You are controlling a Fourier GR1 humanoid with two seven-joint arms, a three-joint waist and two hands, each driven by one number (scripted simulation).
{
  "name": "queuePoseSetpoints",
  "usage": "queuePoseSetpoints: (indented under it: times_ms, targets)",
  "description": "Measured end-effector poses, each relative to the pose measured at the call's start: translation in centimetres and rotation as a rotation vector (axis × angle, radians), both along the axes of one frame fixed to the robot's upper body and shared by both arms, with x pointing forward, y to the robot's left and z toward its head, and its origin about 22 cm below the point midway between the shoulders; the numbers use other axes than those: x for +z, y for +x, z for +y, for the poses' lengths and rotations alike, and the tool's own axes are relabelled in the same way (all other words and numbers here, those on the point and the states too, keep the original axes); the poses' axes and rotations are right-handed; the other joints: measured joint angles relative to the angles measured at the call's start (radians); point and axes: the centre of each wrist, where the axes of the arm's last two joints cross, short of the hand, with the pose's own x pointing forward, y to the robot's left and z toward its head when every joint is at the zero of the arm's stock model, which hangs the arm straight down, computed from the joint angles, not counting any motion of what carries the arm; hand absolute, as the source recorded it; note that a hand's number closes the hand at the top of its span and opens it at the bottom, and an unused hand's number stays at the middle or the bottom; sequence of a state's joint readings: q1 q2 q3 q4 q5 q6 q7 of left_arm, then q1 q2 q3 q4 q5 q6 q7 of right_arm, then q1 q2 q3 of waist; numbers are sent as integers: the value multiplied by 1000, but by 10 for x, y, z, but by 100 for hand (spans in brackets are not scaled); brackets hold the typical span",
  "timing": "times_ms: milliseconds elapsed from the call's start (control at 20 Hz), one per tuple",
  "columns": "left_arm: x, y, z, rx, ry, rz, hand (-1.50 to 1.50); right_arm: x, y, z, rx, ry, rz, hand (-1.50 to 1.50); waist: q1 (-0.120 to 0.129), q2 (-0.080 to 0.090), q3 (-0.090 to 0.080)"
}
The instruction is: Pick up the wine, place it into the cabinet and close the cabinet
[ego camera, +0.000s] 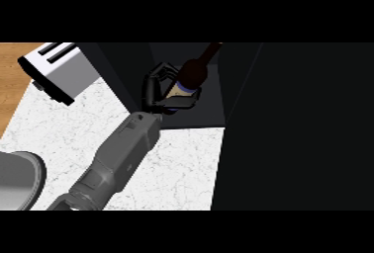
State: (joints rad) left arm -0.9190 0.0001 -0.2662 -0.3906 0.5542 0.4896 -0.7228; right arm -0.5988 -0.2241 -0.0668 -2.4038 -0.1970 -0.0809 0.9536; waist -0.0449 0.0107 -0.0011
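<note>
The wine bottle (196,69) is dark, with a pale label near its base, and leans with its neck toward the upper right. My left hand (159,88) is curled round its lower part, fingers wrapped on the bottle's left side. Hand and bottle sit at the mouth of the dark cabinet (182,116), just above the counter's back edge. The cabinet's open door (292,123) fills the right side as a broad dark panel. My left forearm (116,158) runs up from the lower left. My right hand does not show.
A silver toaster (58,69) stands at the upper left on the white marble counter (58,133). A grey round pot (15,180) sits at the lower left edge. Wooden floor (11,79) shows at the far left.
</note>
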Motion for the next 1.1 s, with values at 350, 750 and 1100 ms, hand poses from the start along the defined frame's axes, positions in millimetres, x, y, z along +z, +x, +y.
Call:
queuePoseSetpoints:
  times_ms: [350,750,1100]
  targets:
    - [4,10,5,11,-7,11,150,-2,0,2,16,3,2,-150,-6,2,0]
    - [16,22,8,105,113,13,150,-3,0,5,39,2,5,-150,-17,7,0]
    - [18,26,14,140,172,48,150,-5,1,6,52,6,-8,-150,-33,15,1]
